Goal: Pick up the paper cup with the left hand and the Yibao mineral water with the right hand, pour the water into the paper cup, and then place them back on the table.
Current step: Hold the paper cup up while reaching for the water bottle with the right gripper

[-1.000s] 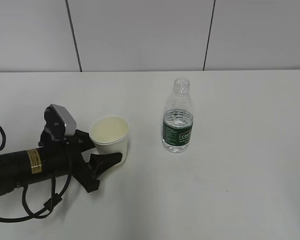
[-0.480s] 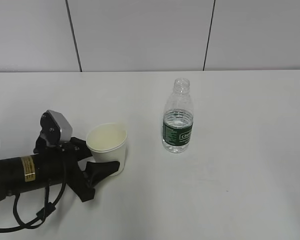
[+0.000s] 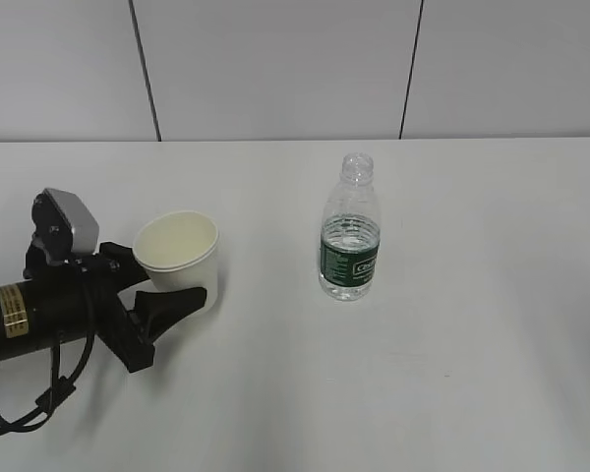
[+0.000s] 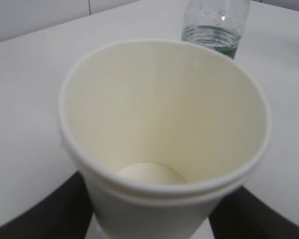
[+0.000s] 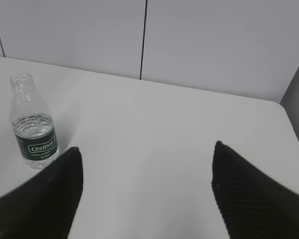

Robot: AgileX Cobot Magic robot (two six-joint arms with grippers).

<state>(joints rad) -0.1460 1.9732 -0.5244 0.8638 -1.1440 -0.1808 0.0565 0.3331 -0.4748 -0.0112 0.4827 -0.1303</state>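
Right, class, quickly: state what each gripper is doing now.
Left hand: closed on the paper cup, tilted off the table.
Right hand: open, holding nothing, away from the Yibao mineral water.

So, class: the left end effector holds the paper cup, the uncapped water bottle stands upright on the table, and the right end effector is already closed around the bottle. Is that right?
Not quite. The right end effector is open and well clear of the bottle, as the right wrist view shows. The rest holds: the left end effector holds the paper cup, and the uncapped bottle stands upright on the table.
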